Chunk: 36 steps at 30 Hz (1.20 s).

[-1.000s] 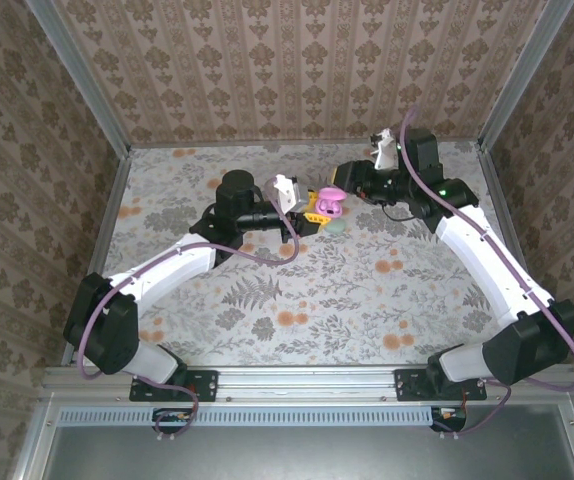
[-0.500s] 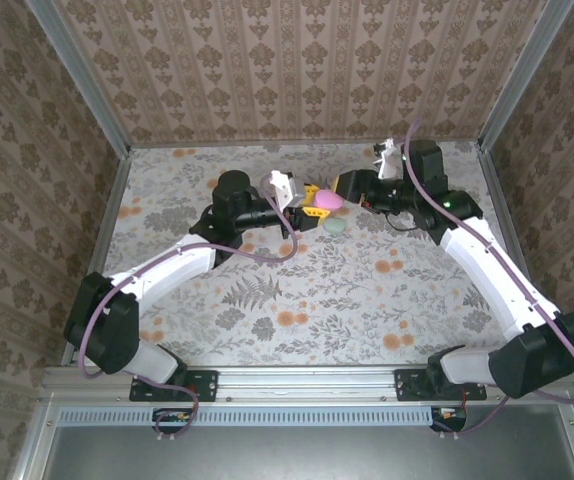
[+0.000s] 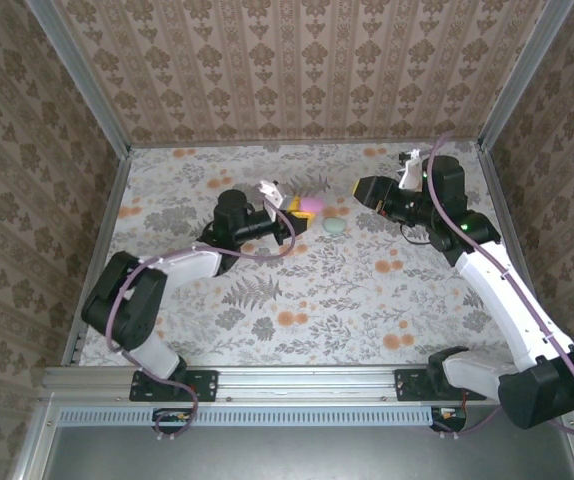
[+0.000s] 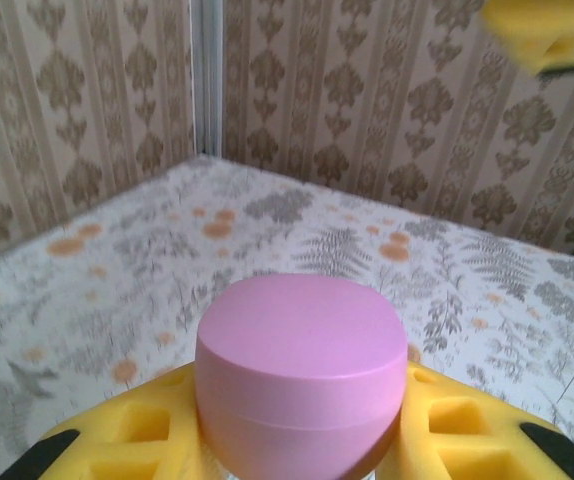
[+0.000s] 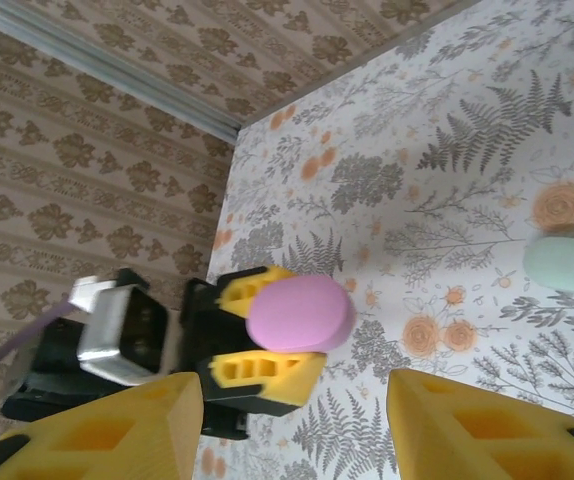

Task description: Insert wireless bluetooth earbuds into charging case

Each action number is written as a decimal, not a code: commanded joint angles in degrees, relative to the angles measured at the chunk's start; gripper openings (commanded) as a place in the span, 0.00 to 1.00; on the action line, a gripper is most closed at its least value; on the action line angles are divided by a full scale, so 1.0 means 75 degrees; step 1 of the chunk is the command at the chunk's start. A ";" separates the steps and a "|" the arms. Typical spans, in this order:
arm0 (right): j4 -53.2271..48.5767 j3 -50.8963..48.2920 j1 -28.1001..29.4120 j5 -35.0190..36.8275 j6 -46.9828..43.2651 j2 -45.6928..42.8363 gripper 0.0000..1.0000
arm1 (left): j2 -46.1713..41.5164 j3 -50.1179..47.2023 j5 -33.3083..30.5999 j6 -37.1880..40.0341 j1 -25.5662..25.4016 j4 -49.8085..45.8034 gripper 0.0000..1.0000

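Left gripper (image 3: 298,208) was clamped tight on the pink charging case (image 4: 302,372), lid down, yellow fingers (image 4: 132,440) hugging both its sides. Mint case (image 3: 334,226) lay on the floral table (image 3: 297,290) between its four and five o'clock. Out at two o'clock, right gripper (image 5: 297,440) stood about half open, nothing between its fingers.

Between pink case (image 3: 309,205) and right gripper (image 3: 360,188) the air seems free; mint case (image 3: 334,226) sits on the table (image 3: 367,300) below.
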 commanded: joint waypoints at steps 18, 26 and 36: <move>0.0114 -0.0377 -0.0284 0.0101 0.0055 -0.0149 0.54 | 0.2650 0.0366 -0.0782 -0.0070 -0.0789 0.0481 0.27; 0.0185 -0.0507 -0.0368 -0.0002 0.0160 -0.0068 0.54 | 0.2964 0.0660 -0.1153 0.0388 -0.0965 -0.0199 0.29; 0.0294 -0.0518 -0.0371 -0.0083 0.0276 0.0054 0.54 | 0.3047 0.0870 -0.1483 0.0940 -0.1082 -0.1126 0.32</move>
